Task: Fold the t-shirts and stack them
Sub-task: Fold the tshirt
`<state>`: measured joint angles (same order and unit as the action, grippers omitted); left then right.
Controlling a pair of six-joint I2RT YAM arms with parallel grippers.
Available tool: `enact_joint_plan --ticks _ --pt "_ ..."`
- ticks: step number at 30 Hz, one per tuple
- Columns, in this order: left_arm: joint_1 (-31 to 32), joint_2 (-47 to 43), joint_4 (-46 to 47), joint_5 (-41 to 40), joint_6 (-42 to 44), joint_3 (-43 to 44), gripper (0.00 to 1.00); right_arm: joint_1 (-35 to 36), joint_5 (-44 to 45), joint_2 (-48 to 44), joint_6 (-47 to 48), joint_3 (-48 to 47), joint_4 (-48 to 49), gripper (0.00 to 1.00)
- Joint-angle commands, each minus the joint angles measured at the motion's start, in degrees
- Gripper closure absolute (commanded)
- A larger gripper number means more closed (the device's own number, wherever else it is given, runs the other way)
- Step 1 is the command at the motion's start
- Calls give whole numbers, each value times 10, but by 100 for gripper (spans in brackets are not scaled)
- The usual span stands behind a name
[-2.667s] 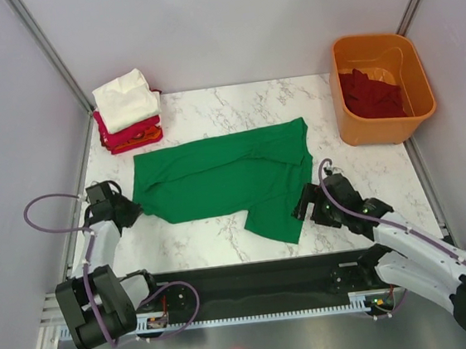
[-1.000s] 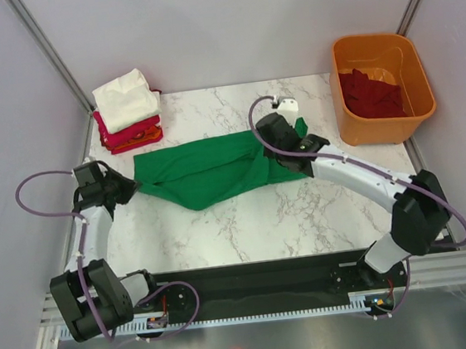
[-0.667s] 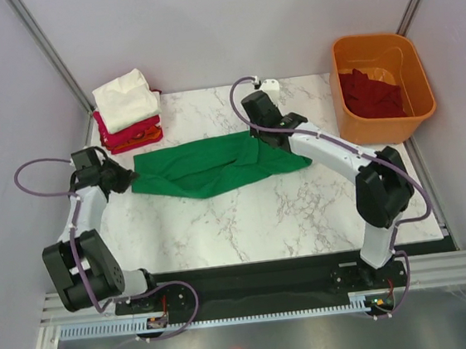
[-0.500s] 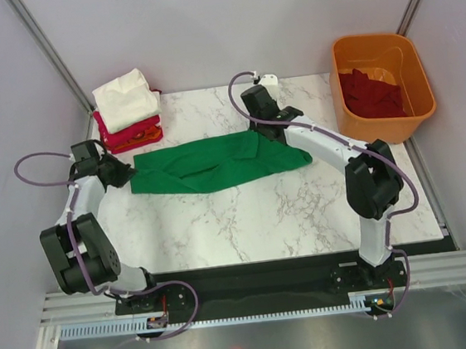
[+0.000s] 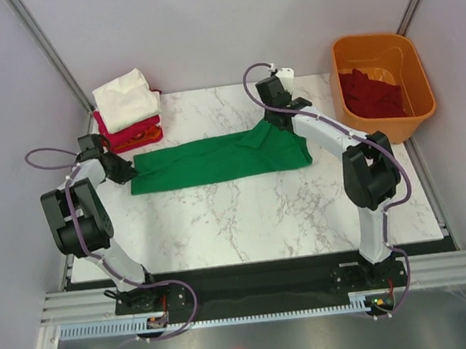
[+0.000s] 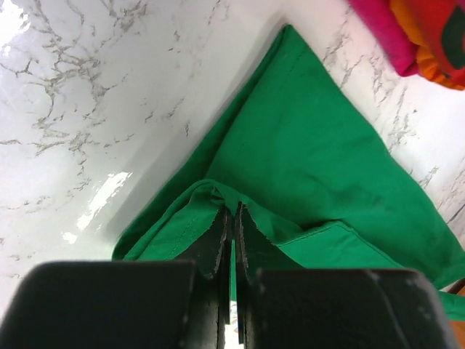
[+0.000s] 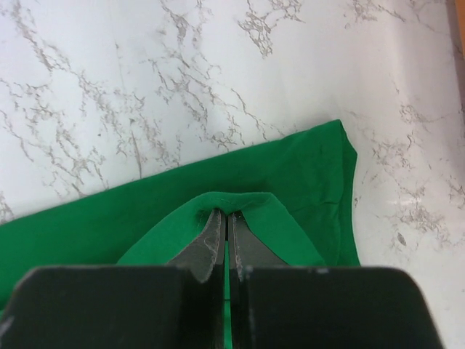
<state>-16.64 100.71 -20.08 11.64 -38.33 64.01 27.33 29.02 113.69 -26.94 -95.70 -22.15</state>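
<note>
The bright green t-shirt (image 5: 207,162) lies as a long band folded lengthwise across the marble table (image 5: 246,223). At the band's left end, my left gripper (image 5: 122,169) is shut on a bunched bit of hem; the left wrist view has the black fingers (image 6: 218,233) pinching green cloth (image 6: 312,160). My right gripper (image 5: 271,127) is shut on a raised fold near the shirt's right end, with a loop of green cloth (image 7: 290,167) wrapped over its fingertips (image 7: 211,236). A stack of folded t-shirts (image 5: 126,111), cream-white on top of red and orange, sits at the back left.
An orange plastic tub (image 5: 409,64) stands at the back right with a dark maroon t-shirt (image 5: 371,95) inside. The red and orange edge of the stack (image 6: 421,29) is close beyond the left gripper. Grey walls enclose the table on three sides.
Both grippers have carried the shirt's near edge toward the back of the table. The loose sagging bundle has flattened into a long band. The right arm has stretched further back.
</note>
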Motion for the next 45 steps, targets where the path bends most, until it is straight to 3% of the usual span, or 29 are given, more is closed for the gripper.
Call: enact_joint_plan --ticks 1,3,4,7,8,10,12,13,14,15,16,18,24,30,36,45 --pt "-1 13 -6 1 14 30 98 -7 19 14 7 -26 -10 100" --pt "-1 20 -7 0 14 32 93 -11 17 18 4 -27 -13 100" --pt "-1 23 -8 -3 17 36 85 -14 17 21 2 -24 -16 100" --pt "-2 27 -9 -8 19 43 78 -18 5 22 -8 -11 -17 99" --pt "-2 28 -8 -8 19 45 71 -18 -17 22 -9 0 -16 98" --pt "-3 32 -10 -8 21 54 70 -18 -47 18 -4 19 1 97" --pt "-4 34 -10 -7 23 65 61 -18 -56 18 -7 27 8 96" --pt "-4 37 -10 0 24 69 52 -18 -54 21 -7 27 9 93" --pt "-4 41 -11 6 26 74 29 -19 -54 23 -4 25 10 87" --pt "-4 41 -12 10 27 82 24 -21 -59 28 -2 19 9 70" --pt "-4 37 -16 10 27 84 16 -22 -58 40 2 8 8 22" --pt "-5 26 -19 -2 31 82 14 -31 -42 54 -1 0 -7 2" --pt "-6 -58 -25 -37 39 46 16 -84 -70 55 -16 -1 -18 2" --pt "6 -116 -2 -26 13 -65 23 -88 -131 -67 -43 132 11 2" --pt "41 -90 4 -39 7 -90 24 -91 -221 -149 -63 280 42 2" --pt "47 -95 8 -102 -11 -123 31 -91 -265 -257 -60 380 49 2"
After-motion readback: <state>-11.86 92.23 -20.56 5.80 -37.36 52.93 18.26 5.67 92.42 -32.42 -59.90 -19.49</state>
